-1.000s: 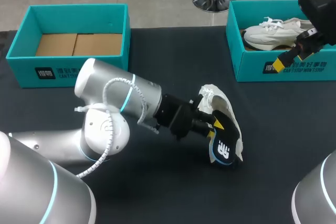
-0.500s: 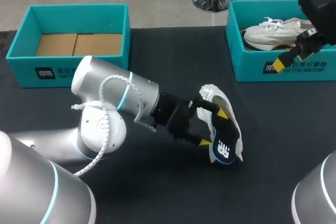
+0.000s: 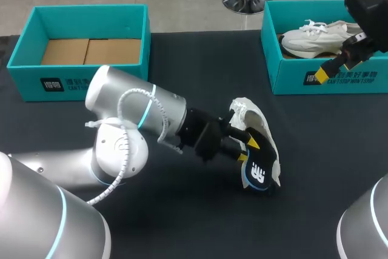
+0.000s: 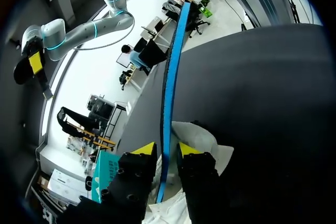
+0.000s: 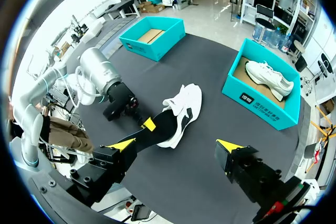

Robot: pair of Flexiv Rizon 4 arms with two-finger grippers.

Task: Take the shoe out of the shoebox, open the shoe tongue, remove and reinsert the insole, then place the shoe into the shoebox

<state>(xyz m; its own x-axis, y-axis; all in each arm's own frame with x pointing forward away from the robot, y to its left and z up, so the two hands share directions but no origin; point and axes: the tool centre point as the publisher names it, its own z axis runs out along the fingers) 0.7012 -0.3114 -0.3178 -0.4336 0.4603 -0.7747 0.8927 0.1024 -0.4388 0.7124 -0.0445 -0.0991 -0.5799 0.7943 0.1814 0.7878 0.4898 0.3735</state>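
The left gripper [image 3: 247, 150] is clenched on the insole [image 3: 257, 174], a finger on each face. It has pressed back in toward the shoe [image 3: 250, 112] after easing off a moment ago (so the insole step looks half done, though whether it's pulling out or refitting I can't tell). The white shoe lies on its side on the table [image 3: 182, 222], the black, blue-edged insole standing partly out of it. The right gripper [image 5: 177, 146] hangs released by the right box [image 3: 291, 83].

- A table [image 3: 321, 144] with a dark cover lies before me.
- A teal box [image 3: 288, 74], open on top, stands at the table's far right corner.
- A white laced shoe [image 3: 315, 39] lies inside that box, on brown card.
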